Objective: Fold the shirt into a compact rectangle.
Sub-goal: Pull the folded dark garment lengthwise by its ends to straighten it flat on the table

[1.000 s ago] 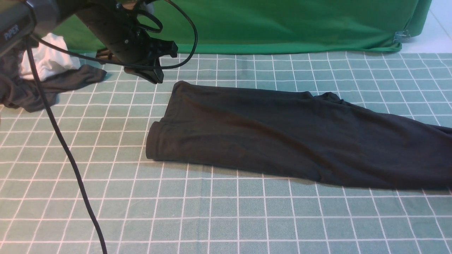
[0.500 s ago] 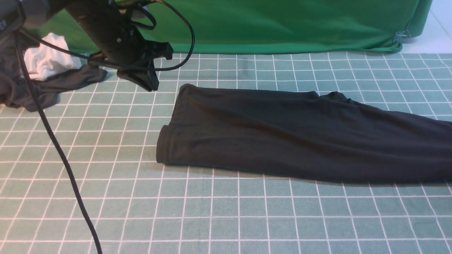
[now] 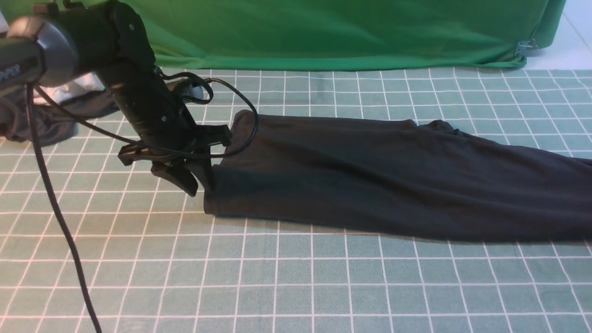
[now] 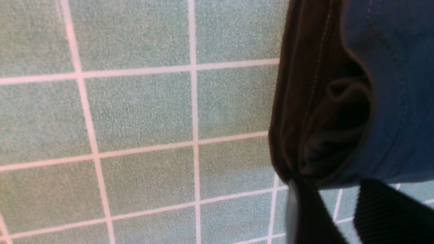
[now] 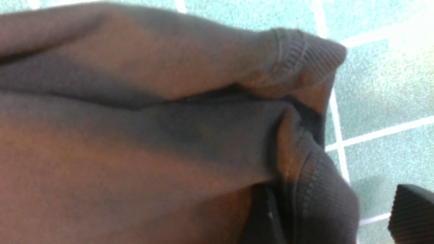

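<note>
Our left gripper (image 3: 202, 190) gaped at the black knit shirt's (image 3: 370, 175) hem, our right gripper (image 5: 335, 220) astride its ribbed cuff (image 5: 325, 189). Grabbing 1 layer could skew our fold.

The shirt (image 3: 370, 180) runs off the right edge of the front view, so its far end cannot be seen there. The right hand (image 5: 334, 217) shows only in its own wrist view, as two fingertips cut by the picture's edge beside blurred cloth. The left arm (image 3: 134, 97) hides much of the dark garment (image 3: 60, 127) at the bench's (image 3: 323, 277) far left, and the left hand (image 3: 200, 187) covers part of the shirt's left edge.
</note>
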